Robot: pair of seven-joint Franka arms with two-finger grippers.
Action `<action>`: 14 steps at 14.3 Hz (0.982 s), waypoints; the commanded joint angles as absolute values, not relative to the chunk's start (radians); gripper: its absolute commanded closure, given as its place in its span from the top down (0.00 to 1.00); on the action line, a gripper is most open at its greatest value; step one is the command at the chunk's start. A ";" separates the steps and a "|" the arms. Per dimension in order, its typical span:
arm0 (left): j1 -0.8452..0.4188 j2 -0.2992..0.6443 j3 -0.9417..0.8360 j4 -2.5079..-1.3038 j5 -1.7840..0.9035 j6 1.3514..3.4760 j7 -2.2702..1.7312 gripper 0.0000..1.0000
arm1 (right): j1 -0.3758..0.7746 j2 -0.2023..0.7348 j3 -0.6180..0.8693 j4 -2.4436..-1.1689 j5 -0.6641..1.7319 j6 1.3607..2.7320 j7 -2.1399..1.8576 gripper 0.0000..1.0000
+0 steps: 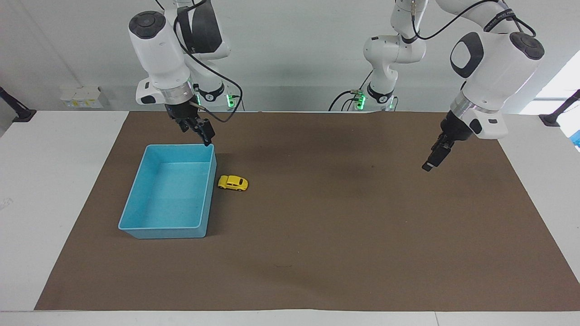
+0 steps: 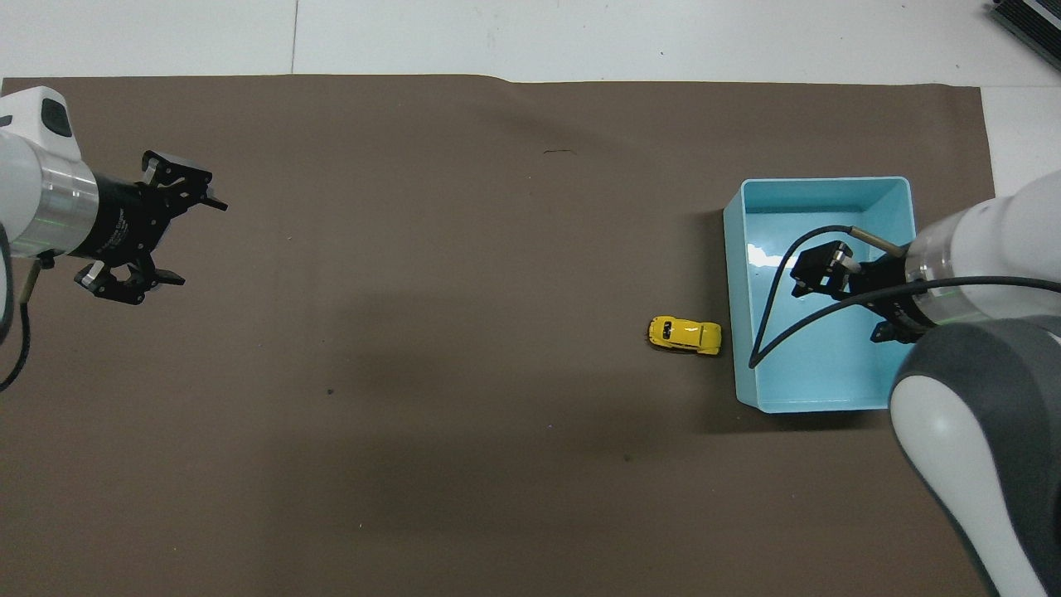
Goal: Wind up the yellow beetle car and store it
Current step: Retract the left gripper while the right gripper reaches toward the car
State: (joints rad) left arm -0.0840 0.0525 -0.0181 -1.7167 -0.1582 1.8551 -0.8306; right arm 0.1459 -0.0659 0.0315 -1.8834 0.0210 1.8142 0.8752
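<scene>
Yellow beetle car (image 1: 233, 182) beside bin (image 1: 136, 206), apart from raised right claw (image 1: 205, 134), spread unclear.

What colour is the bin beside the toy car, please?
Light blue; it shows best in the overhead view.

arms: my shells white, grey joint pads | wrists: silver rings | grippers: black | cables: black, looped | bases: green lights

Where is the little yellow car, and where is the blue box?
yellow beetle car (image 1: 233, 182): facing view, on its rounded roof.
blue bin (image 1: 136, 199): facing view, on its long rim at the right arm's end of the table.
</scene>
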 commanded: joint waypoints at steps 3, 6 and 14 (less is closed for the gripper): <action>-0.072 0.031 -0.026 -1.706 -0.135 1.769 -0.463 1.00 | 0.205 -0.014 0.034 -1.917 0.031 1.913 1.165 1.00; -0.066 0.017 -0.026 -1.710 -0.126 1.726 -0.208 1.00 | 0.238 0.041 0.032 -1.931 0.031 1.985 1.323 1.00; -0.068 -0.023 -0.032 -1.704 -0.014 1.691 -0.022 1.00 | 0.265 0.087 0.032 -2.040 0.031 2.169 1.627 1.00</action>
